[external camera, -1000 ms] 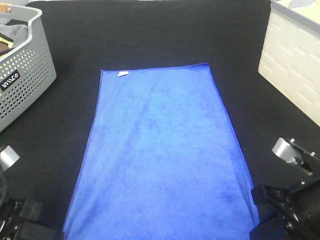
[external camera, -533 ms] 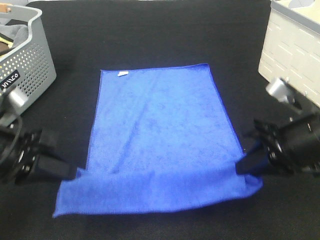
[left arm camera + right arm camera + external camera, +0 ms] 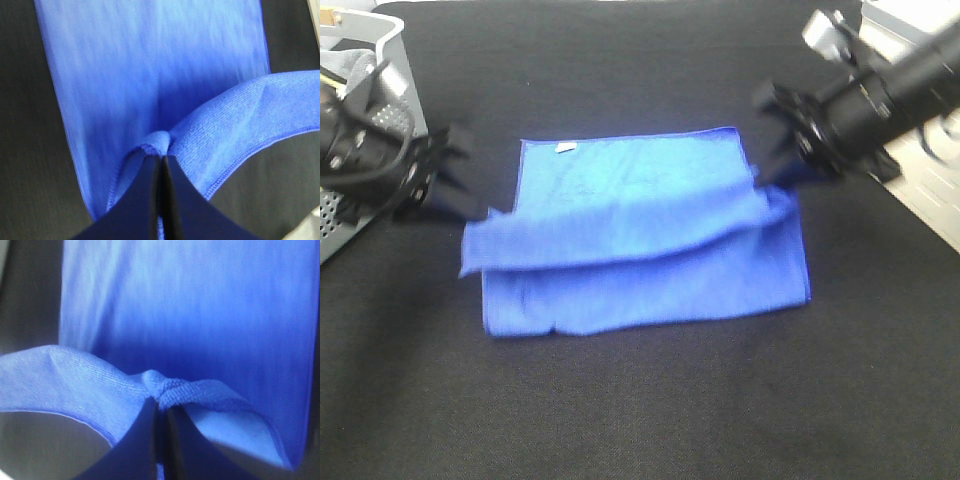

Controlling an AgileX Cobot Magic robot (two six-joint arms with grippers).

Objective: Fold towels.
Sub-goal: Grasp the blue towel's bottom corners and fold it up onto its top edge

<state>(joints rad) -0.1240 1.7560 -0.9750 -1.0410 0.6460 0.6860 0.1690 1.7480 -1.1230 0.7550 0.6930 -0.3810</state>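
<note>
Across the middle of the black tabletop (image 3: 640,400), somewhat nearer its far edge: blue towel (image 3: 650,265), part-folded. Far hem lies flat. Near hem is raised and doubled over the lower layer, sagging between two grips. That span is blurred, so it probably hangs clear of the cloth, but I can't be sure.

Far left corner: grey basket (image 3: 334,222). Far right corner: white crate (image 3: 935,195). Both stand apart from the towel.

Left fingers (image 3: 455,203) are pressed together on a bunched towel corner, on the side toward the left edge. Right fingers (image 3: 782,168) pinch the opposite corner the same way; wrist views show no gap on either side.

White label (image 3: 565,148) shows uncovered by the towel's far left corner.

Step in hand, as I read it: first half-fold, mid-carry. Next move calls for both corners to travel evenly to the far hem, set down square on the far corners, then let go. Uneven travel would likely skew the fold.
</note>
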